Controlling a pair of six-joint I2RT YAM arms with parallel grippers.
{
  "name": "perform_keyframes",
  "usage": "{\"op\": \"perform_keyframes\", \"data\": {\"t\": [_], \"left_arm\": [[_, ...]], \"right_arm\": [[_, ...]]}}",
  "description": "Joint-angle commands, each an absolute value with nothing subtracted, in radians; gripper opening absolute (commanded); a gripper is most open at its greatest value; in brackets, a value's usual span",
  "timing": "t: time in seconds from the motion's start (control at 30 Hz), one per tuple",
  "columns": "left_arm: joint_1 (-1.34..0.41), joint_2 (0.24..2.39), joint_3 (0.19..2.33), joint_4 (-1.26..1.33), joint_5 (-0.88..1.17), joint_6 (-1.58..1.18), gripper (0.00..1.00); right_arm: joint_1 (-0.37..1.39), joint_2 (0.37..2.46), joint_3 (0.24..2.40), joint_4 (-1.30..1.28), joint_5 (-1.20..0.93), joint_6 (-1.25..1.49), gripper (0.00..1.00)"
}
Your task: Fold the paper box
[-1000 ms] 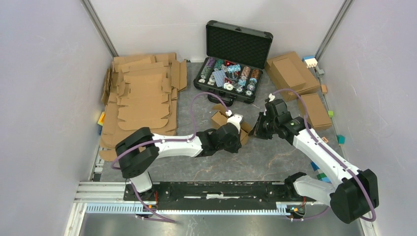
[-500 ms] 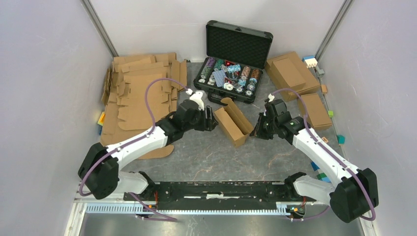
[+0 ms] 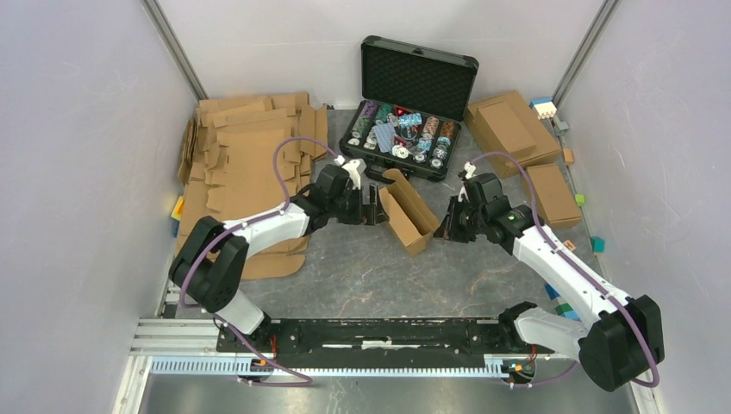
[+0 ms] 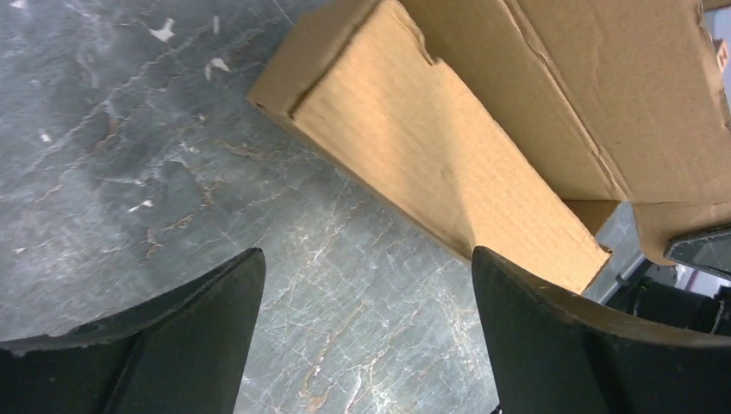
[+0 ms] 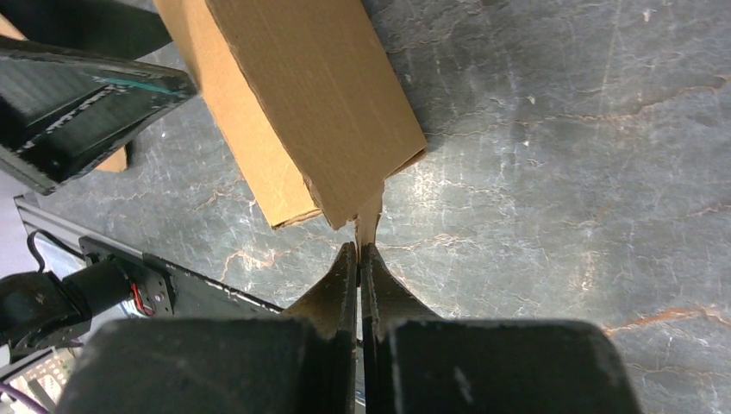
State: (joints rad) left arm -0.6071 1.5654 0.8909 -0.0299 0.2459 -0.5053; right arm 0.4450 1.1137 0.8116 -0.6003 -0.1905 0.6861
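Note:
The paper box (image 3: 407, 211) is a partly folded brown cardboard tray held above the grey table in front of the black case. It also shows in the left wrist view (image 4: 448, 155) and the right wrist view (image 5: 302, 112). My right gripper (image 3: 448, 226) is at the box's right end, shut on a thin cardboard flap (image 5: 369, 226) of the box. My left gripper (image 3: 372, 207) is open and empty just left of the box, its fingers (image 4: 552, 345) wide apart above the table, close to the box's side wall.
An open black case (image 3: 412, 121) of chips stands behind the box. A spread of flat cardboard blanks (image 3: 250, 172) lies at the left. Folded brown boxes (image 3: 513, 129) sit at the back right, with small coloured blocks along the right wall.
My left arm swung from over the box to its left side and now sits closer beside it. The box, earlier hidden under the arm, is in view. My right gripper has kept its hold.

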Motion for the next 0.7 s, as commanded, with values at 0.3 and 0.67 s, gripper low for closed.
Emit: {"op": "perform_keyframes", "data": {"t": [0.3, 0.67], "left_arm": [[-0.667, 1.595, 0.856, 0.239, 0.348, -0.637, 0.75], [-0.73, 1.593, 0.797, 0.296, 0.337, -0.696, 0.68]], "right_arm": [[0.491, 1.176, 0.838, -0.509, -0.244, 0.615, 0.0], [0.61, 1.254, 0.907, -0.413, -0.317, 0.483, 0.06]]}}
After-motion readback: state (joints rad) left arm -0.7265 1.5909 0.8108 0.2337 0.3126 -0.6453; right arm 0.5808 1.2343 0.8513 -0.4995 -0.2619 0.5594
